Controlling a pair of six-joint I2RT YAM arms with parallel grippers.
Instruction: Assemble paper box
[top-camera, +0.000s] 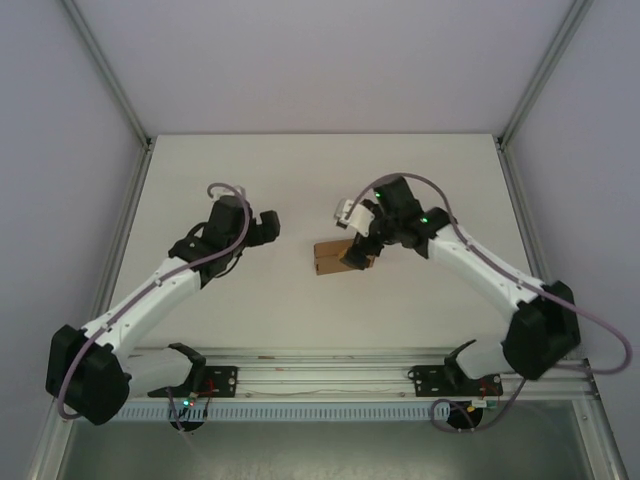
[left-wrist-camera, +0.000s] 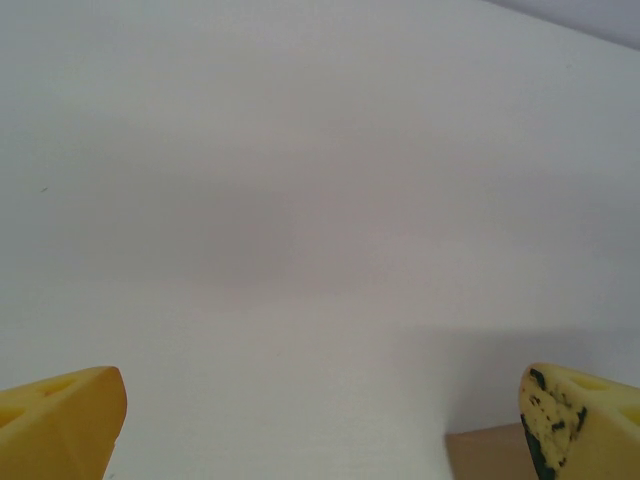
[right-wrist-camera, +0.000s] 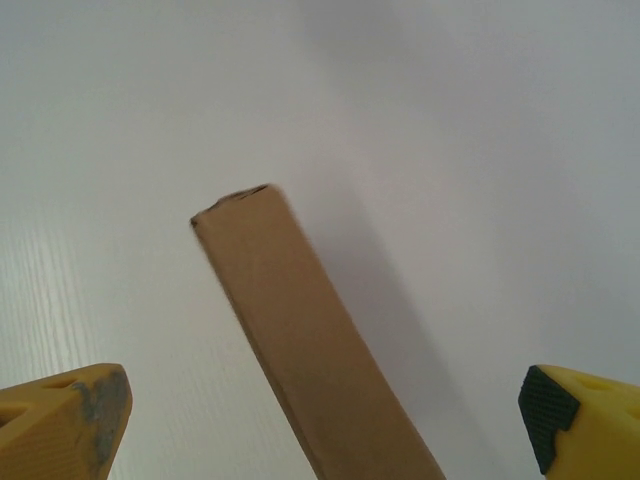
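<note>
Two hands, both spread | paper box (right-wrist-camera: 292, 320) on table below fingers of right hand (top-camera: 358, 254), untouched | left hand (top-camera: 268, 228) nearby

Lab-like robot cell: white table (top-camera: 300, 180), aluminium frame posts (top-camera: 108, 70), plain walls (top-camera: 320, 60).

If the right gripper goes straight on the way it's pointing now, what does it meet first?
Most likely the paper box: it lies beyond the open fingers of the right gripper, with the table behind it.
</note>
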